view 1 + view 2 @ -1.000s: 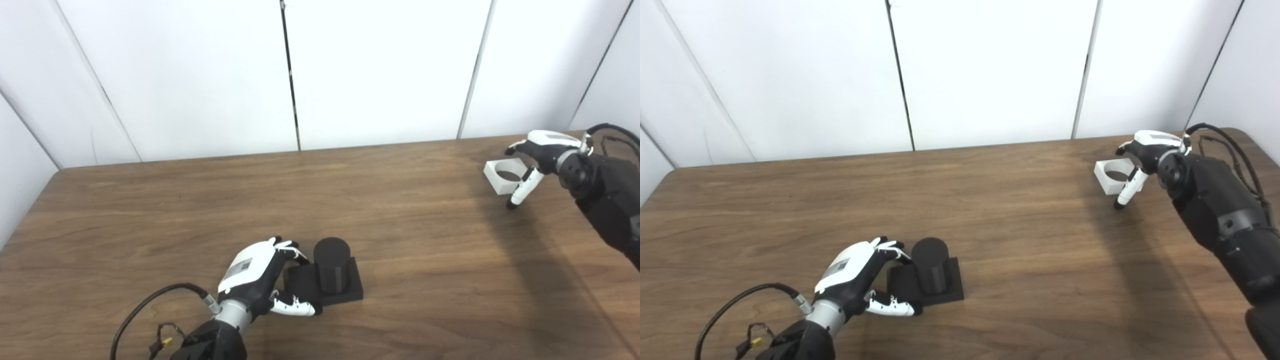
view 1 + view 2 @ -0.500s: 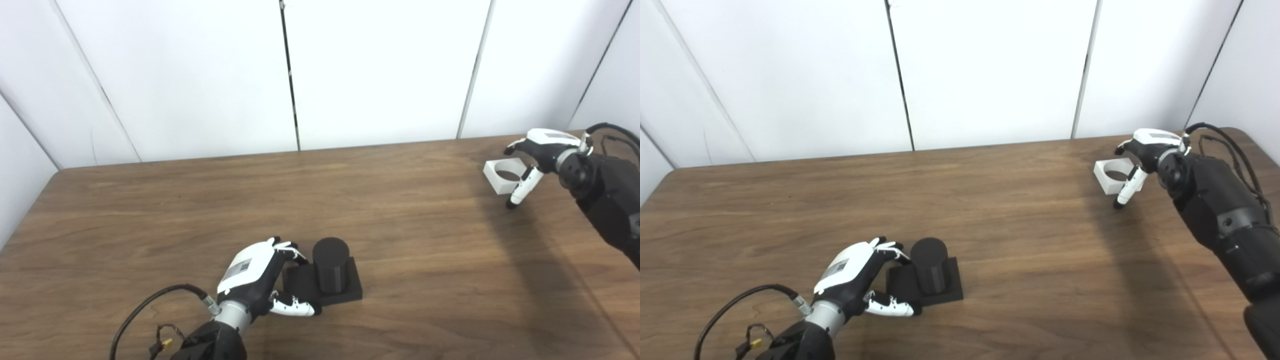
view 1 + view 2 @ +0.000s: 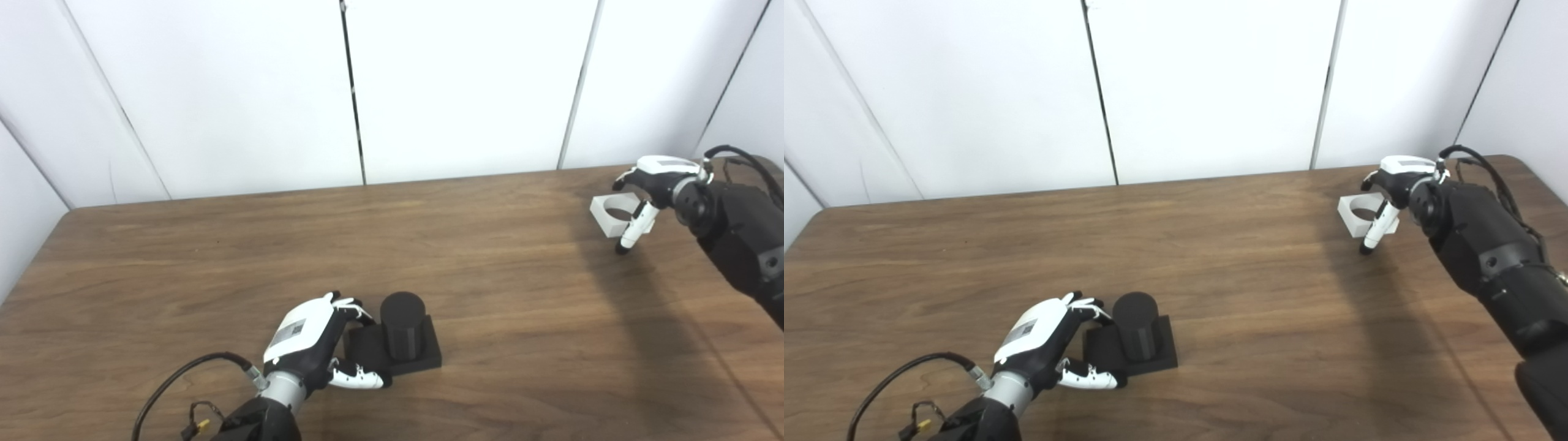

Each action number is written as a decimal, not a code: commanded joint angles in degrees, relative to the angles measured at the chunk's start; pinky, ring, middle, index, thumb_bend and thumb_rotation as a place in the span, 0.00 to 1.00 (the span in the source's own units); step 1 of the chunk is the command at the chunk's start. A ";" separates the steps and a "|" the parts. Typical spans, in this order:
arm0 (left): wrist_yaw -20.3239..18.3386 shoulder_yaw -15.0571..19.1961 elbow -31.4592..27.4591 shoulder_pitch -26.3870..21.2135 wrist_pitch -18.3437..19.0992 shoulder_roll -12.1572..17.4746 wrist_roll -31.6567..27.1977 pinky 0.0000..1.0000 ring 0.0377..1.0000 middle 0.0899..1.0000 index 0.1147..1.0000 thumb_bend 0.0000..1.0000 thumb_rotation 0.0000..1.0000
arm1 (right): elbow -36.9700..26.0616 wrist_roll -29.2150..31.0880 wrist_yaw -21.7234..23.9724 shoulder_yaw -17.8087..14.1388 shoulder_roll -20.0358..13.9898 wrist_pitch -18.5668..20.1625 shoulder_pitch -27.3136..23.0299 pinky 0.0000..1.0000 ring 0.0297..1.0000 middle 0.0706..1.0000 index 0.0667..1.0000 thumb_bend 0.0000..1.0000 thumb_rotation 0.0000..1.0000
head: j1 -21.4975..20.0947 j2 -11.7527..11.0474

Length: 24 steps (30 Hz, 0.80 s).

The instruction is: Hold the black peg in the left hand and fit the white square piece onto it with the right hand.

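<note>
The black peg [image 3: 402, 323], a short cylinder on a square black base, stands on the table near the front centre. My left hand [image 3: 306, 338] sits at the base's left side, with fingers on its far left corner and the thumb along its front left edge, clasping it. The white square piece [image 3: 607, 215], with a round hole, lies flat at the table's far right. My right hand [image 3: 654, 179] hovers over its right side, open. The fingers arch behind the piece and the thumb [image 3: 633, 228] points down in front of its right corner.
The brown wooden table [image 3: 245, 257] ends at white wall panels behind and to the left. A black cable [image 3: 177, 376] loops from my left wrist near the front edge. My dark right forearm [image 3: 744, 236] lies over the table's right end.
The camera has shifted slightly. My right hand has edged left over the white piece, its thumb now crossing the piece's right corner. The left hand and the peg stay put.
</note>
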 commanded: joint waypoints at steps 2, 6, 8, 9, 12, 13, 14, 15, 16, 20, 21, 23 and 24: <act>-2.10 0.07 0.56 1.27 1.06 1.15 2.57 1.00 1.00 0.89 0.42 0.51 0.06 | -0.07 0.17 0.15 0.21 -0.04 -2.01 -2.28 1.00 1.00 0.98 0.81 0.78 0.27 | 0.09 0.10; -2.18 0.08 0.67 1.26 1.06 0.89 2.92 1.00 1.00 0.89 0.42 0.51 0.06 | 0.80 0.56 -0.73 -0.36 -0.05 -3.42 -2.22 1.00 1.00 0.97 0.76 0.77 0.25 | 0.14 0.07; -2.10 0.12 0.74 1.31 1.07 0.72 3.06 1.00 1.00 0.89 0.42 0.51 0.06 | 1.14 0.55 -1.22 -0.56 -0.11 -3.99 -2.22 0.99 1.00 0.96 0.73 0.76 0.24 | 0.10 0.06; -2.16 0.13 0.76 1.32 1.08 0.61 3.22 1.00 1.00 0.89 0.42 0.51 0.06 | 1.35 0.47 -1.50 -0.65 -0.10 -4.16 -2.26 0.98 1.00 0.95 0.72 0.76 0.24 | 0.09 0.04; -2.14 0.16 0.81 1.34 1.07 0.33 3.32 1.00 1.00 0.89 0.42 0.51 0.06 | 1.32 0.71 -1.91 -1.12 -0.10 -4.26 -2.27 0.96 1.00 0.94 0.66 0.74 0.21 | 0.25 0.11; -1.94 0.09 0.83 1.35 1.03 0.34 3.17 1.00 1.00 0.89 0.42 0.51 0.06 | 1.32 0.87 -2.03 -1.23 -0.11 -4.35 -2.26 0.95 1.00 0.93 0.64 0.74 0.21 | 0.31 0.10; -1.95 0.08 0.80 1.37 1.03 0.28 3.15 1.00 1.00 0.89 0.42 0.51 0.06 | 1.34 0.96 -2.26 -1.25 -0.16 -4.60 -2.24 0.95 1.00 0.93 0.63 0.73 0.20 | 0.31 0.13; -1.88 0.11 0.81 1.41 1.03 0.19 3.12 1.00 1.00 0.90 0.42 0.51 0.06 | 1.41 1.07 -2.47 -1.26 -0.19 -4.82 -2.23 0.94 1.00 0.92 0.55 0.63 0.18 | 0.33 0.14; -1.85 0.11 0.81 1.44 1.04 0.12 3.21 1.00 1.00 0.89 0.42 0.51 0.06 | 1.50 1.14 -2.67 -1.24 -0.22 -5.02 -2.23 0.93 1.00 0.92 0.49 0.57 0.16 | 0.30 0.17; -1.98 0.02 0.72 1.54 1.05 -0.11 3.85 1.00 1.00 0.89 0.42 0.51 0.06 | 1.58 1.74 -3.31 -1.79 -0.16 -5.50 -2.09 0.92 0.99 0.91 0.46 0.52 0.15 | 0.32 0.14; -1.81 0.05 0.74 1.57 1.02 -0.10 3.48 1.00 1.00 0.89 0.42 0.51 0.06 | 1.61 1.90 -3.72 -2.03 -0.12 -5.69 -2.01 0.92 0.99 0.91 0.46 0.52 0.15 | 0.35 0.13; -1.64 0.20 0.79 1.63 1.01 -0.24 3.11 1.00 1.00 0.90 0.42 0.51 0.06 | 1.73 2.02 -4.34 -2.31 -0.10 -6.12 -1.90 0.91 0.98 0.90 0.46 0.52 0.14 | 0.29 0.14; -1.65 0.20 0.83 1.61 1.01 -0.25 3.09 1.00 1.00 0.90 0.42 0.51 0.06 | 1.81 2.04 -4.75 -2.43 -0.12 -6.50 -1.83 0.90 0.97 0.89 0.46 0.52 0.14 | 0.28 0.11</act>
